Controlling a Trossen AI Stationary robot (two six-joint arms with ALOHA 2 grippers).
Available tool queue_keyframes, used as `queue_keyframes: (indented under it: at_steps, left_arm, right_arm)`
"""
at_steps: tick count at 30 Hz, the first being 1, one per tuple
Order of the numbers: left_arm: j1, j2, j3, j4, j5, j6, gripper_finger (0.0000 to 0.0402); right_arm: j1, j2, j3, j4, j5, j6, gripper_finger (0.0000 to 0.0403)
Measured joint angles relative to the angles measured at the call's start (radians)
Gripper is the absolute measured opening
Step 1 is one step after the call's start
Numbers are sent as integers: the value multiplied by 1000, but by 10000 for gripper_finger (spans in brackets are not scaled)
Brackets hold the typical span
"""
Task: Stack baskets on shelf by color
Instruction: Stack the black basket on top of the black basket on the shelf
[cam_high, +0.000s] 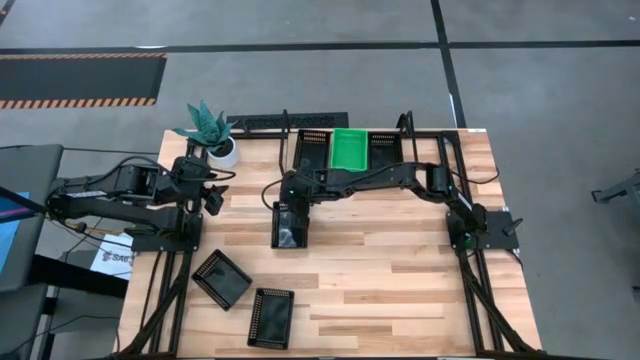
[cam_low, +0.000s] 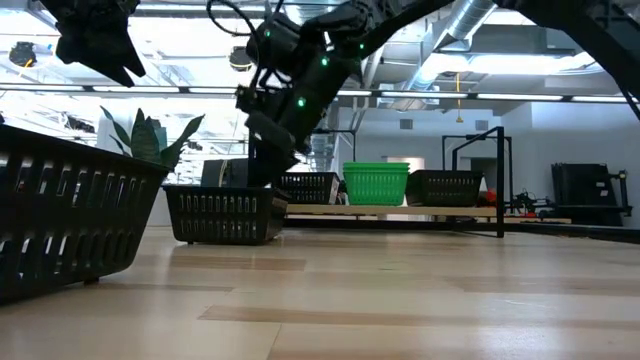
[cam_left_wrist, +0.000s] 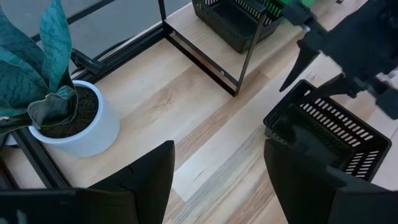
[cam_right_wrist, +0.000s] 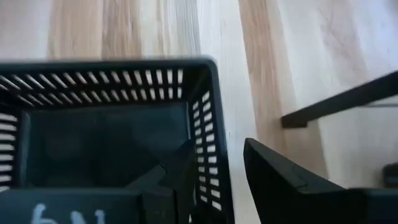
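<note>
A black basket (cam_high: 290, 225) stands on the table's middle on its bottom; it also shows in the low view (cam_low: 225, 215). My right gripper (cam_high: 291, 199) is open at its far end, one finger inside and one outside a wall (cam_right_wrist: 214, 155). My left gripper (cam_high: 213, 198) is open and empty above the table near the plant; the left wrist view (cam_left_wrist: 217, 180) shows bare wood between its fingers. The shelf (cam_high: 345, 135) at the far edge holds a black basket (cam_high: 314, 150), a green one (cam_high: 350, 148) and a black one (cam_high: 385, 148). Two black baskets (cam_high: 221, 277) (cam_high: 271, 317) lie near left. My right gripper comes from above, pointing down, and straddles the basket's wall (cam_right_wrist: 214, 155). The inner finger (cam_right_wrist: 174, 180) lies close to the wall's inside; I cannot tell whether it touches. The outer finger (cam_right_wrist: 280, 180) stands apart from the wall, with table showing between them.
A teal plant in a white pot (cam_high: 212, 138) stands at the far left, close to my left gripper. The shelf's thin black posts (cam_left_wrist: 249, 53) rise beside the basket. Bare wood lies at the table's right half and near edge (cam_high: 400, 290).
</note>
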Motion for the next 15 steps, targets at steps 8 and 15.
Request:
queue_keyframes:
  at_steps: [8,15]
  left_arm:
    - [0,0,0,0,0,-1,236]
    - [0,0,0,0,-1,-1,236]
  right_arm:
    - [-11,1,-6,-1,-1,0,157]
    - [-9,1,-6,-3,-5,0,157]
